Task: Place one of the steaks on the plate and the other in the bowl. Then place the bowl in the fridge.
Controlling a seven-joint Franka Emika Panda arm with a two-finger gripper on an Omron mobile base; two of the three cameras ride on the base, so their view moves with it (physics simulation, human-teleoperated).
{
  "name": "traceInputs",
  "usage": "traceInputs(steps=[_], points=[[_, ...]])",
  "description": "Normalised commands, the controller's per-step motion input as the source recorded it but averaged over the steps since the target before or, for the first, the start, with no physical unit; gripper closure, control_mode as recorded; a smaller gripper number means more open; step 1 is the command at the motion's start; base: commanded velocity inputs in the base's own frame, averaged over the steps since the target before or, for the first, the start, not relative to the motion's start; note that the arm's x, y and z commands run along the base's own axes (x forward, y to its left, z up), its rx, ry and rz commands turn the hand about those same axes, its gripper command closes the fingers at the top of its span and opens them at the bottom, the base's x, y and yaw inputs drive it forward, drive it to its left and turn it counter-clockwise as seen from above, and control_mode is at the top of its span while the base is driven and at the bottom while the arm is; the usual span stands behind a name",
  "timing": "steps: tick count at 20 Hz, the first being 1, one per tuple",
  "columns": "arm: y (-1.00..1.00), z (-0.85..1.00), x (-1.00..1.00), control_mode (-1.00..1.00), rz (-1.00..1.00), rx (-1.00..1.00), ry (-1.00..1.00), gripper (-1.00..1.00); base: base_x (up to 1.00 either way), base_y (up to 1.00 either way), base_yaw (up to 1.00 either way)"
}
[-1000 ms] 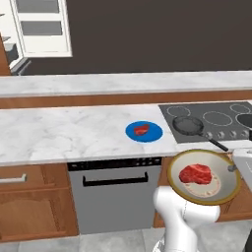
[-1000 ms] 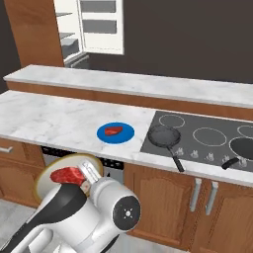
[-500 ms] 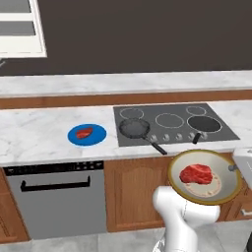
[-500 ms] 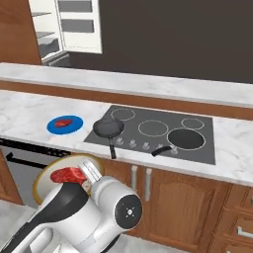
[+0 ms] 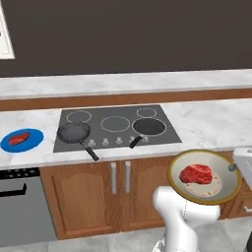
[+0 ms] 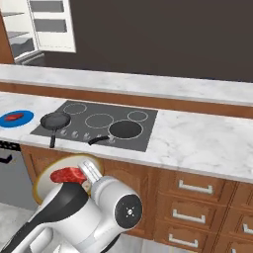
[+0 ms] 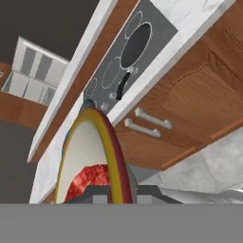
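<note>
My gripper (image 5: 234,168) is shut on the right rim of the tan, brown-rimmed bowl (image 5: 212,194), held in the air in front of the lower cabinets. One red steak (image 5: 196,174) lies inside the bowl. In the right base view the bowl (image 6: 53,170) and its steak (image 6: 68,175) peek out behind the arm. The hand view looks along the bowl's rim (image 7: 114,154), with the steak (image 7: 92,180) beside it. The other steak (image 5: 18,138) rests on the blue plate (image 5: 30,143) at the counter's left end. The open fridge (image 6: 42,27) stands at the far left.
A black cooktop (image 5: 115,127) is set in the marble counter, with a frying pan (image 5: 74,132) on its left and a second dark pan (image 5: 149,127) on its right. Wooden cabinets and drawers (image 6: 197,197) run below. A dishwasher front (image 5: 19,206) sits at lower left.
The whole scene has slid left in both base views, so the base has driven to the right along the counter. The bowl with its steak stays in my gripper.
</note>
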Motion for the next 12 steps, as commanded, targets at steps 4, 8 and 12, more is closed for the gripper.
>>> traceInputs(steps=[4, 8, 12], points=[[0.00, 0.00, 0.00, 1.00, 0.00, 0.00, 0.00, 1.00, -0.27, -1.00, -0.11], [0.00, 0.00, 0.00, 1.00, 0.00, 0.00, 0.00, 1.00, -0.34, -1.00, -0.10], [0.00, 0.00, 0.00, 1.00, 0.00, 0.00, 0.00, 1.00, -0.28, -1.00, -0.11]])
